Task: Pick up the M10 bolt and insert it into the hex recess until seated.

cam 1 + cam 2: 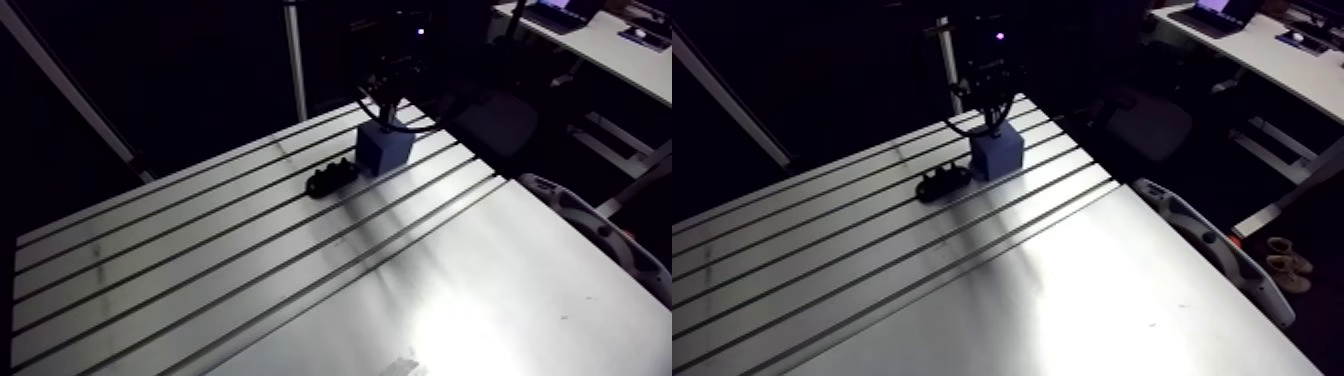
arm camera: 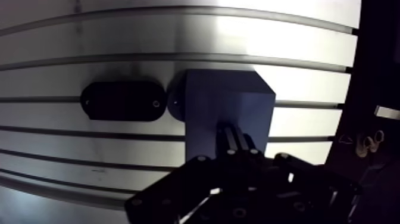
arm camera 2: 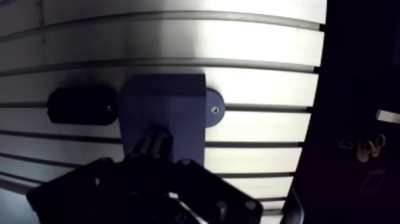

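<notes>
My claw (image 2: pixel 233 133) hangs over the blue block (image 2: pixel 220 101) on the desk (image 2: pixel 178 36). A black piece (image 2: pixel 122 101) lies just left. I cannot tell its grip.

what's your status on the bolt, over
Gripper right above the blue block, state unclear. Bolt not visible. Black oval plate beside the block, clear of the gripper.

Table (image 1: pixel 200 270): silver-grey, striped with dark parallel slots.
Block (image 2: pixel 229 110): solid blue, with a matching blue base tab.
Oval plate (image 2: pixel 122 101): plain black.
Pincer (image 2: pixel 237 136): black.
</notes>
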Robot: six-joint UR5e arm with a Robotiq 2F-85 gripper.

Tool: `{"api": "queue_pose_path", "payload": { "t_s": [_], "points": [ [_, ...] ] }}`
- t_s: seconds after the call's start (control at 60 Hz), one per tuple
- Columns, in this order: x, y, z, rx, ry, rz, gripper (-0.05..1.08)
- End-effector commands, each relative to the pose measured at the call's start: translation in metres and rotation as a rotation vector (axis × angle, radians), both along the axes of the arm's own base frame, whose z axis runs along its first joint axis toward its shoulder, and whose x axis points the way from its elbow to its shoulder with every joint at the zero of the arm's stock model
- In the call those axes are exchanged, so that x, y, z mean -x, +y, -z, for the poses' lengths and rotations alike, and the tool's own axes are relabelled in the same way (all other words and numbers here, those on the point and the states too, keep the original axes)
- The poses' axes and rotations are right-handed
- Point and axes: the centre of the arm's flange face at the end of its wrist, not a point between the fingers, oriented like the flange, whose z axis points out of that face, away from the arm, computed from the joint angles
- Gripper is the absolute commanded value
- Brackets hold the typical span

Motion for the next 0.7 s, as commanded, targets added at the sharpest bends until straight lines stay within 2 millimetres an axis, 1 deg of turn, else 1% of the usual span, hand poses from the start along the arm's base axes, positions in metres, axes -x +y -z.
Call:
{"api": "queue_pose_path", "payload": {
  "t_s": [0.017, 0.25, 0.7],
  "points": [
    [-0.0011, -0.0008, 0.0030, 0.002, -0.005, -0.007, 1.08],
    [-0.0012, -0.0009, 0.0074, 0.007, -0.012, -0.007, 1.08],
    [-0.0015, 0.0012, 0.0058, 0.005, -0.009, -0.005, 1.08]
  ]
}}
